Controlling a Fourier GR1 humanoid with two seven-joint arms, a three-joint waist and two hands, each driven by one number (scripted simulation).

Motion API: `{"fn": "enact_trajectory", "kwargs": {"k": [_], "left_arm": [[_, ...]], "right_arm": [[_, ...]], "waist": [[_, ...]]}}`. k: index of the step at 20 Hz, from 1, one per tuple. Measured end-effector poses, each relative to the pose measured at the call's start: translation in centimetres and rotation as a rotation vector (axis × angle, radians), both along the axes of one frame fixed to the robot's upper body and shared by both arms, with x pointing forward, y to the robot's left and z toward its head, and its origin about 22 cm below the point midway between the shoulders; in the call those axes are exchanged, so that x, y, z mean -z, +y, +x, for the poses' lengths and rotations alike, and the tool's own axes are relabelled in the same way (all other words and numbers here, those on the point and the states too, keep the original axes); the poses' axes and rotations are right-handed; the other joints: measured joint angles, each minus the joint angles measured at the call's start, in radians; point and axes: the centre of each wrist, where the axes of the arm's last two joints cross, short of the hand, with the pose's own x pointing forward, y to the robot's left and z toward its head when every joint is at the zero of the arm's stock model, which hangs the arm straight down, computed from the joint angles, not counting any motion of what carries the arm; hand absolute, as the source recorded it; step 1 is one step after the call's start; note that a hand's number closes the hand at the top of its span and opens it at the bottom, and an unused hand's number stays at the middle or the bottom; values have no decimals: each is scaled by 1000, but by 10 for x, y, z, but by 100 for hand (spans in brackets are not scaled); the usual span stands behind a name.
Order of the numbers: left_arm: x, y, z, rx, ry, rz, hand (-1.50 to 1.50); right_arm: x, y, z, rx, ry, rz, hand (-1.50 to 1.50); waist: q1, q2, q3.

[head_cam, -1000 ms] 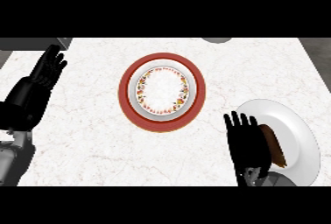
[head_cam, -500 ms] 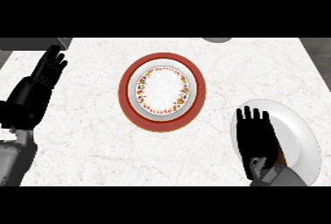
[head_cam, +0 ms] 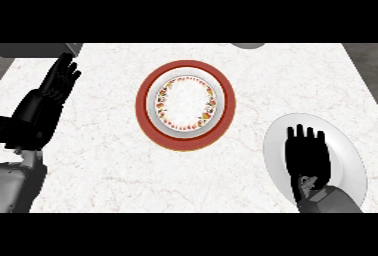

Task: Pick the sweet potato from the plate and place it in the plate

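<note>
The sweet potato is lying hidden under the right hand (head_cam: 308,155), which is hovering open-fingered, holding nothing, over the white plate (head_cam: 347,150) by the worktop's right edge; curling should wait until contact.

right hand (head_cam: 308,154) flat over white plate (head_cam: 277,150) | red-rimmed plate (head_cam: 185,105) mid-counter | left hand (head_cam: 52,92) resting

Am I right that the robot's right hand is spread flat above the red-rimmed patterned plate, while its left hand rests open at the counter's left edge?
Not quite: in the head view the right hand is spread above the plain white plate at the lower right, not the red-rimmed patterned plate in the middle. The left hand does rest open at the left edge.
</note>
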Motion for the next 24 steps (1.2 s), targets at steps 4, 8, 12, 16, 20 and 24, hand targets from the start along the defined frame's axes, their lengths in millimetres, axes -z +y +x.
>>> {"fn": "enact_trajectory", "kwargs": {"k": [4,8,12,16,20,24], "left_arm": [[-1,-5,-2,-5,0,5,0],[-1,-4,-1,-6,-5,7,0],[-2,0,-4,-7,-4,4,0],[-4,-2,1,-6,-4,3,0],[-2,2,2,1,-2,1,0],[-2,8,-1,-20,1,3,0]], "right_arm": [[13,-11,0,25,39,-2,-150],[25,-16,1,46,54,-14,-150],[29,-28,10,69,50,-37,-150],[33,-34,11,-3,-8,-4,150],[39,-34,13,-96,-91,-19,150],[36,-16,0,19,-220,10,150]], "waist": [[0,0,0],[0,0,0],[3,-3,-3],[4,-5,-8],[5,-6,-9],[-17,-14,-9]]}}
